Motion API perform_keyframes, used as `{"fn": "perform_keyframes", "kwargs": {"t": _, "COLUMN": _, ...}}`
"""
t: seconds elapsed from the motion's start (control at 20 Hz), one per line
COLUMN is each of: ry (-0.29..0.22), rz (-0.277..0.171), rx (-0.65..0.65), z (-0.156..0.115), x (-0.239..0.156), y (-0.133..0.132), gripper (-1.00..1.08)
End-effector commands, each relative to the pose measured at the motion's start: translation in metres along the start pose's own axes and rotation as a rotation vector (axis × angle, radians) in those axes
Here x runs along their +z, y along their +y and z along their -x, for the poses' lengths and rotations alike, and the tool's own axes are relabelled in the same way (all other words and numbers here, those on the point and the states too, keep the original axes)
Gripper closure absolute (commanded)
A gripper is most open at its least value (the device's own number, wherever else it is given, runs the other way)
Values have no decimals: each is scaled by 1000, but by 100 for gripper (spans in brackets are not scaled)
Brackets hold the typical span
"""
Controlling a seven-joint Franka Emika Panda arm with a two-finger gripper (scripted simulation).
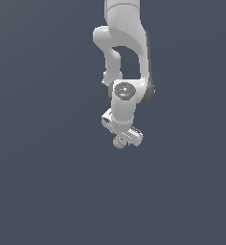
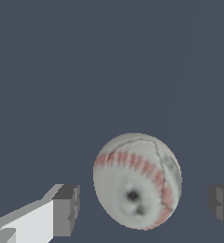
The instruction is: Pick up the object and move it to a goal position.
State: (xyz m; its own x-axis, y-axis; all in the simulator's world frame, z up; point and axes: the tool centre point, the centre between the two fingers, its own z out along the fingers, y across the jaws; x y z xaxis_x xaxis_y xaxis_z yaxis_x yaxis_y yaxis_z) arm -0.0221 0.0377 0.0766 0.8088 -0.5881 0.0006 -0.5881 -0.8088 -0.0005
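The object is a small white ball with red seam lines. In the wrist view it lies between my two dark fingertips, with a gap on each side, so neither pad touches it. My gripper is open around it. In the exterior view the ball shows just below the white hand, and the gripper is right over it and partly hides it. The arm reaches down from the top of the exterior view.
A plain dark grey-blue surface fills both views. No other object, container or edge shows. No goal marker is in view.
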Motion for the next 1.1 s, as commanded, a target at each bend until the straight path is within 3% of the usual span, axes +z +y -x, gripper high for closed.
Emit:
{"fn": "perform_keyframes", "kwargs": {"t": 0.0, "ry": -1, "rz": 1, "rx": 1, "z": 1, "x": 14, "y": 0, "gripper": -92}}
{"fn": "perform_keyframes", "kwargs": {"t": 0.35, "ry": -1, "rz": 1, "rx": 2, "z": 0, "x": 29, "y": 0, "gripper": -92}}
{"fn": "perform_keyframes", "kwargs": {"t": 0.4, "ry": -1, "rz": 1, "rx": 2, "z": 0, "x": 29, "y": 0, "gripper": 108}}
{"fn": "perform_keyframes", "kwargs": {"t": 1.05, "ry": 0, "rz": -1, "rx": 1, "z": 1, "x": 27, "y": 0, "gripper": 108}}
